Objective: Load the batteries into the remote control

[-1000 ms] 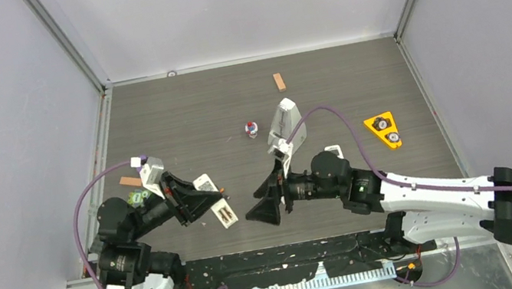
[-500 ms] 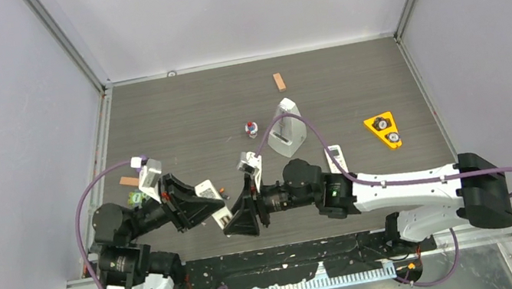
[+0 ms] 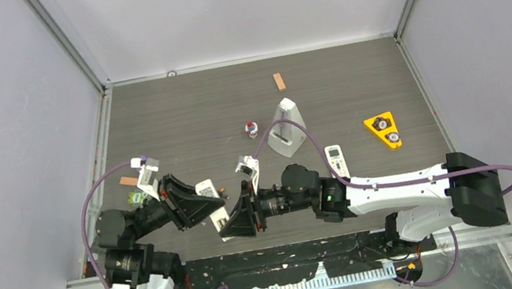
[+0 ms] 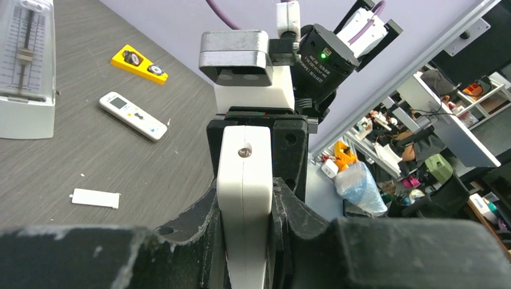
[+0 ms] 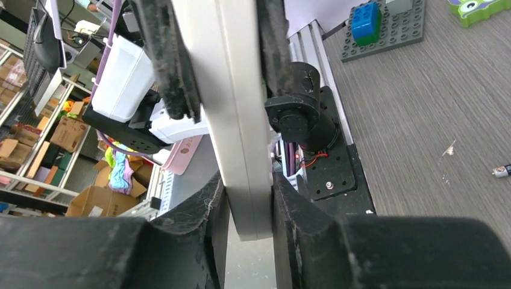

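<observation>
My left gripper [image 4: 244, 208] closed tight on remote control [image 4: 244, 159], held above near-left table [image 3: 353, 90]. My right gripper [image 5: 248, 208] pinches other end. Risk: opposing pull twists remote, grip slips. Battery [image 5: 499, 171] lies loose on table.

Battery [image 5: 503, 171] and remote control [image 5: 235, 90], both cropped at view's edge
</observation>
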Motion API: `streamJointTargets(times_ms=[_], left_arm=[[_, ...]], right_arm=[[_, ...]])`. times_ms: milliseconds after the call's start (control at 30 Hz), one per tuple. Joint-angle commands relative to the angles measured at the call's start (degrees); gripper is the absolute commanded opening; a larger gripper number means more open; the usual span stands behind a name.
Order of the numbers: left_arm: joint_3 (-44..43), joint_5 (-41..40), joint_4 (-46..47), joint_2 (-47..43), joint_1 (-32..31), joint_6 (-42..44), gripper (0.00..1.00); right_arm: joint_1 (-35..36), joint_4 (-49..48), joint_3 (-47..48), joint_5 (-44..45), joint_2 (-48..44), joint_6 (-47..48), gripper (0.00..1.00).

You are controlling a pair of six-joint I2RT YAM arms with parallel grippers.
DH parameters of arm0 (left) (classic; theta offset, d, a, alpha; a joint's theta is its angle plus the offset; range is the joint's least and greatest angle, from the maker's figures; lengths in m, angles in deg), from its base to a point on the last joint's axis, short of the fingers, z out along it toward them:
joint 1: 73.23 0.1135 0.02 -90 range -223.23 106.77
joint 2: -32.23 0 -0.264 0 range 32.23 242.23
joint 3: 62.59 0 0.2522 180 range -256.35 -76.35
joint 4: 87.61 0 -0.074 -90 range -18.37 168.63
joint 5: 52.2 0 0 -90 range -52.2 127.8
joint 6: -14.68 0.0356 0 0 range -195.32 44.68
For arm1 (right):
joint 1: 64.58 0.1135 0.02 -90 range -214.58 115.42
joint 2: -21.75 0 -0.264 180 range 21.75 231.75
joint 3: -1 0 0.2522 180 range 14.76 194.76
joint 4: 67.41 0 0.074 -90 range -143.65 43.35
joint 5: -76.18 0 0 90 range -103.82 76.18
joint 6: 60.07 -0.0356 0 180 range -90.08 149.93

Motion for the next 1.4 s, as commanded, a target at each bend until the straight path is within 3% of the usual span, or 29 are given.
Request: streamJointTargets(times_ms=[0,67,133,333,400,467,567,800,1067,1367], left_arm=[[-1.5,-4.3,-5.0,-1.9,-0.1,6.6,0.0],[-4.9,-11.0,-15.6,-2.1,-0.1,13.6,0.0],[-8.6,-20.0,-25.0,-1.7,-0.1,20.4,0.0],[-16.5,-52.7,-42.8,0.6,-0.1,25.7,0.0],[-18.4,-64.0,-46.7,0.7,-0.1,24.6,0.0],[-19.5,-69.1,-49.0,0.6,-0.1,23.8,0.0],[-20.5,-72.0,-50.8,-0.4,-0.1,23.6,0.0],[-21.0,-74.1,-53.1,-2.7,-0.1,24.5,0.0],[-19.7,-72.6,-53.1,-3.2,-0.1,24.6,0.0],[-19.0,-70.5,-51.9,-1.5,-0.1,24.7,0.0]], right_arm=[[-1.0,-4.9,0.4,7.3,-0.8,-4.6,0.51],[-1.1,-1.5,-0.3,10.7,-2.7,-3.6,0.71],[-1.3,1.9,-0.6,13.5,-4.9,-2.0,0.78],[-1.6,15.6,3.3,23.5,-2.6,0.8,0.76],[-1.6,21.0,7.2,27.5,2.0,1.4,0.7],[-1.6,25.4,12.2,30.5,7.9,2.2,0.62],[-1.5,34.6,20.6,33.2,16.9,3.4,0.52],[-0.2,40.3,33.5,39.6,33.1,5.6,0.52],[-0.6,38.8,35.7,40.5,38.7,16.8,0.65],[-4.4,39.2,37.8,34.5,42.3,22.2,0.5]])
